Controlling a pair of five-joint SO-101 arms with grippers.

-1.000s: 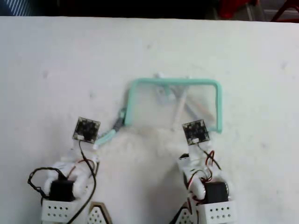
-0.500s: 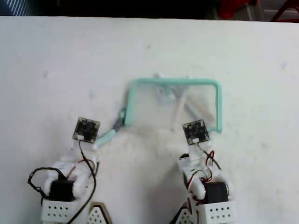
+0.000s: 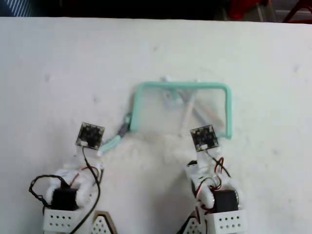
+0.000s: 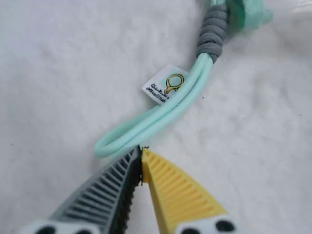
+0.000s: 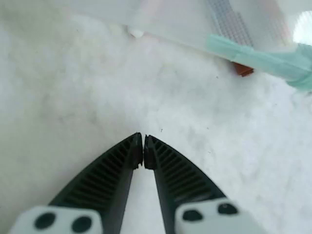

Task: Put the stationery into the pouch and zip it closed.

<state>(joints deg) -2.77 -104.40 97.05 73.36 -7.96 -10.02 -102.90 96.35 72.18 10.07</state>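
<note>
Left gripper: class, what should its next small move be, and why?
Probably open the left gripper: its jaws are shut, tips right beside the mint cord loop on the pouch, so it cannot yet grasp the cord to pull.

White table (image 3: 58, 53), see-through pouch (image 3: 209, 105) with mint-green trim lying flat near its middle, mint cord loop (image 4: 161, 117) trailing from the pouch's corner across the tabletop

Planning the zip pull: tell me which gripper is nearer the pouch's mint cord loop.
Left. The left gripper sits shut right at the end of the cord loop. The right gripper is over the table by the edge of the pouch, away from the loop.
</note>
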